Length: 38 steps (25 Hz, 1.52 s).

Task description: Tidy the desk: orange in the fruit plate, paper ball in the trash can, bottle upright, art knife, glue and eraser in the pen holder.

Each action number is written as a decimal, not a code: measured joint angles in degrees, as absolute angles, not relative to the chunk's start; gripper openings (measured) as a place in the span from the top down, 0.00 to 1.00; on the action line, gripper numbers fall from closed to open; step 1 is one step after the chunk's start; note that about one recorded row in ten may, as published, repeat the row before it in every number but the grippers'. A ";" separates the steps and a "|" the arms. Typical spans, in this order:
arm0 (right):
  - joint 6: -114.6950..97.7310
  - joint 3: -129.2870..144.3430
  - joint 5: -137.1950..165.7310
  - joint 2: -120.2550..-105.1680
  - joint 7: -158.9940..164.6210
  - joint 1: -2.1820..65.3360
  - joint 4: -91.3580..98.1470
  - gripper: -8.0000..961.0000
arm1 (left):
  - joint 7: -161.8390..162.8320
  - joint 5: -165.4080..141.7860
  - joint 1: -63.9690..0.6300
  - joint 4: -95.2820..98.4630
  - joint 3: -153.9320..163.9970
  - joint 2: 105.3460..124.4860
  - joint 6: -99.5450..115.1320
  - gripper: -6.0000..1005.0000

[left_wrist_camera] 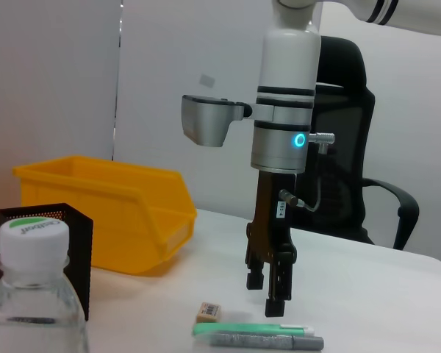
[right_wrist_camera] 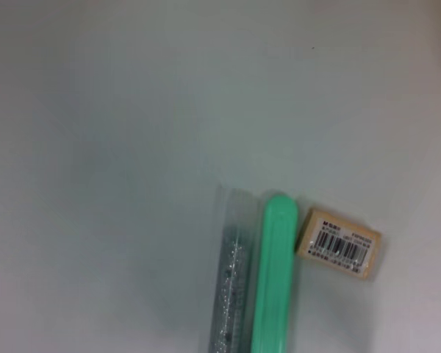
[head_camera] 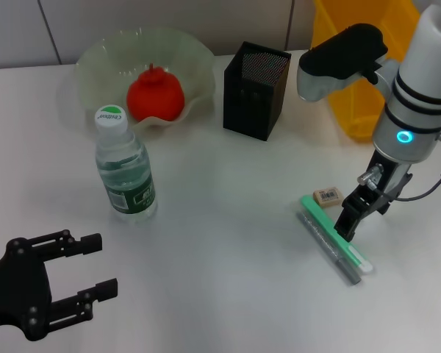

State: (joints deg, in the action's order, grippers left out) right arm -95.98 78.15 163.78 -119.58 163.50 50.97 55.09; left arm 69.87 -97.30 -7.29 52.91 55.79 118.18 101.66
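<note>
Green art knife (head_camera: 335, 232) sits right under the right gripper (head_camera: 348, 229), fingers wide apart, so I'd drop straight down, avoiding the eraser (head_camera: 327, 195).

On your table (head_camera: 228, 220), the orange (head_camera: 155, 95) sits in the fruit plate (head_camera: 191, 51) at the far left, the bottle (head_camera: 125, 173) upright before it. The pen holder (head_camera: 255, 90) stands right of the plate, the trash can (head_camera: 353, 103) farther right. The eraser (head_camera: 327, 195) lies beside two pen-like sticks (head_camera: 334, 239), nearer you on the right.

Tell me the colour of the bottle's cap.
The bottle's cap is white with a green oval printed on top, clearest in the head view.
</note>
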 joint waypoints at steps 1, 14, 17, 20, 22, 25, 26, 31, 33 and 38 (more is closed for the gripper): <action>-95.70 78.17 163.76 -119.60 163.60 51.12 54.64 0.23 | 69.87 -97.30 -7.29 52.91 55.79 118.18 101.66 0.37; -92.93 79.78 161.54 -119.72 163.91 53.60 48.82 0.23 | 69.93 -97.30 -7.38 53.55 55.81 118.12 101.77 0.37; -92.94 79.84 161.54 -119.66 164.00 53.70 49.14 0.23 | 69.94 -97.30 -7.38 53.56 55.81 118.12 101.78 0.38; -93.02 79.84 161.77 -119.58 164.09 53.68 49.14 0.23 | 69.93 -97.30 -7.38 53.56 55.81 118.12 101.77 0.38; -93.12 79.91 162.64 -119.57 164.48 53.66 48.92 0.23 | 69.92 -97.34 -7.38 53.50 55.81 118.12 101.62 0.38; -93.12 79.91 162.87 -119.55 164.67 53.65 48.88 0.23 | 69.91 -97.35 -7.38 53.54 55.81 118.12 101.48 0.38; -93.12 79.91 162.88 -119.55 164.78 53.64 48.88 0.23 | 69.91 -97.35 -7.38 53.54 55.81 118.12 101.48 0.38; -92.76 81.07 163.05 -119.53 166.11 53.55 48.50 0.23 | 69.90 -97.39 -7.42 53.57 55.81 118.12 101.40 0.38; -92.42 81.26 163.04 -119.54 166.22 53.58 48.03 0.23 | 69.90 -97.39 -7.45 53.57 55.81 118.13 101.36 0.38; -91.99 81.25 162.17 -119.67 166.22 53.77 47.84 0.23 | 69.87 -97.39 -7.57 53.56 55.73 118.12 101.34 0.39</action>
State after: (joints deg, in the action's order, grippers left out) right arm -91.99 81.25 162.17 -119.67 166.22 53.77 47.84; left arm 69.87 -97.39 -7.57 53.56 55.73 118.12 101.34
